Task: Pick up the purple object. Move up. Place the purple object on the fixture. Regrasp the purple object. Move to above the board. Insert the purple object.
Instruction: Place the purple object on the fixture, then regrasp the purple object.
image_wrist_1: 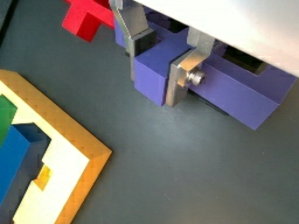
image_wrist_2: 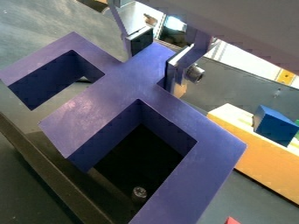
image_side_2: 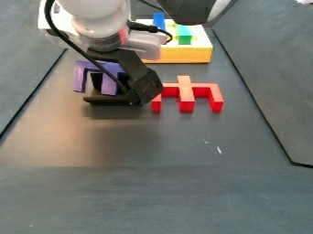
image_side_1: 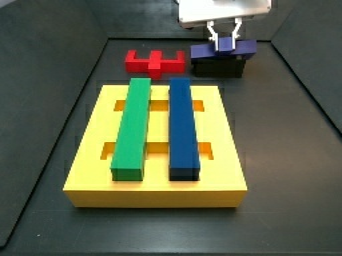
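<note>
The gripper (image_side_1: pixel 227 40), at the upper right of a side view, has its silver fingers (image_wrist_1: pixel 177 80) closed on the purple object (image_wrist_1: pixel 222 87). The piece sits on the black fixture (image_side_1: pixel 218 68), probably so it can be regrasped. It is blocky, matte purple, with deep square recesses, well apart from the yellow board (image_side_1: pixel 160 190).

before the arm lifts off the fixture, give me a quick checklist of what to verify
1. Claw at the purple object, a finger on either side of its central wall: ok.
2. Fingers actually clamped tight: ok.
3. Purple object resting on the fixture: ok.
4. Red block apart from the purple object: ok.
5. Board carries the green bar and blue bar: ok.
6. Free slot for insertion: ok.
</note>
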Tool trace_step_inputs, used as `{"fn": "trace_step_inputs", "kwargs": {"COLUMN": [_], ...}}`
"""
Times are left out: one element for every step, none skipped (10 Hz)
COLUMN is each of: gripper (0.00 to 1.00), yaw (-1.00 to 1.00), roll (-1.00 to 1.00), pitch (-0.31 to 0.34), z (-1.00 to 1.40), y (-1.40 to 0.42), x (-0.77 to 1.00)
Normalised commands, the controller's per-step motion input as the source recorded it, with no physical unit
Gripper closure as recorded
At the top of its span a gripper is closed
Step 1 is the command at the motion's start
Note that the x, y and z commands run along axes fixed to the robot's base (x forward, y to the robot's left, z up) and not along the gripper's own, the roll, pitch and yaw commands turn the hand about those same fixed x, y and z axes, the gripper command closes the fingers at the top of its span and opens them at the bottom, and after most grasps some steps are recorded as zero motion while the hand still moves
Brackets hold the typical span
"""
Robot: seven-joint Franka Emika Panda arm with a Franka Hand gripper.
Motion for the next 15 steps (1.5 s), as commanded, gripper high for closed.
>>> {"fn": "trace_step_inputs", "kwargs": {"gripper": [0.0, 0.0, 0.0, 0.0, 0.0, 0.0, 0.0, 0.0, 0.0, 0.0, 0.0, 0.0, 0.0, 0.0, 0.0], "yaw": [0.0, 0.18, 0.0, 0.0, 0.0, 0.01, 0.03, 0.06, 0.06, 0.06, 0.07, 0.08, 0.11, 0.13, 0.14], "roll": [0.0, 0.44, 0.43, 0.47, 0.72, 1.0, 1.0, 1.0, 1.0, 1.0, 1.0, 1.0, 1.0, 1.0, 1.0], "pitch": [0.0, 0.089, -0.017, -0.029, -0.097, -0.134, -0.234, -0.243, -0.214, -0.217, -0.231, -0.2, -0.1, -0.063, -0.017], "z": [0.0, 0.53, 0.41, 0.3, 0.15, 0.03, 0.0, 0.0, 0.03, 0.03, 0.04, 0.11, 0.16, 0.06, 0.02], "y": [0.0, -0.08, -0.25, -0.17, -0.06, 0.0, 0.0, 0.0, 0.0, -0.01, -0.01, -0.07, -0.2, -0.24, -0.21], "x": [0.0, 0.19, 0.0, 0.03, 0.0, 0.0, 0.0, 0.0, 0.0, -0.02, -0.07, -0.04, -0.02, -0.05, -0.06]}}
